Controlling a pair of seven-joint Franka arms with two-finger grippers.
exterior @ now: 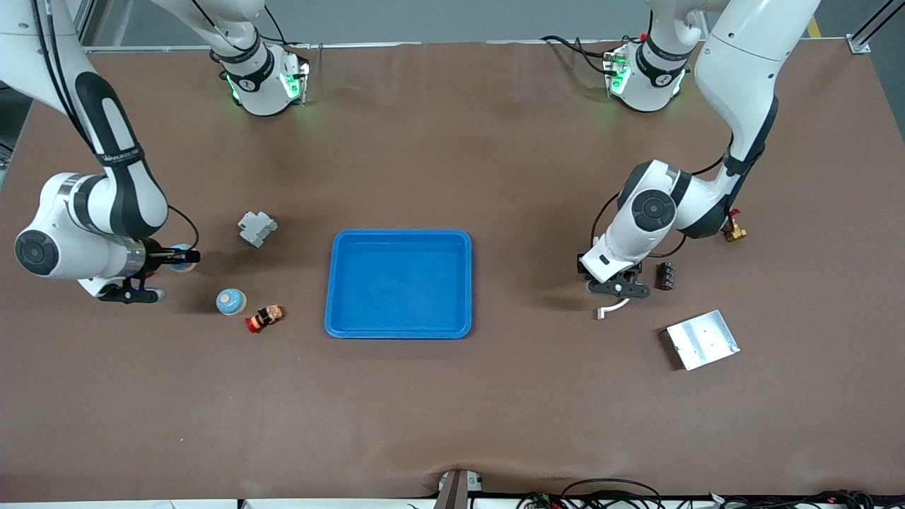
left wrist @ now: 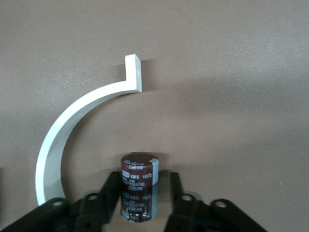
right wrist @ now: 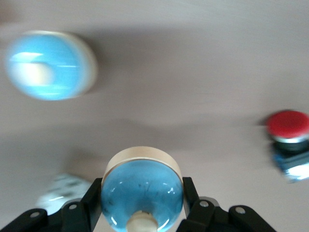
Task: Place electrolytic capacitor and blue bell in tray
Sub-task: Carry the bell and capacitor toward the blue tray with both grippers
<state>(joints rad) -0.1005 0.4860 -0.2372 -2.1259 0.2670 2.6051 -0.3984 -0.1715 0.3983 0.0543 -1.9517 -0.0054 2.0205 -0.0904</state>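
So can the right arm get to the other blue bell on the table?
Probably not yet. The right gripper is already shut on a blue bell. The second bell sits close by with a small red-ended object beside it, but the gripper would have to drop its load in the tray first.

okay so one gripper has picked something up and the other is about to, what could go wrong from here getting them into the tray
The left gripper is still closing on the capacitor low on its round body, so it may tilt or slip.

The right gripper clamps the blue bell's curved dome, which could pop out.

Both drop into one tray; the arms could crowd each other.
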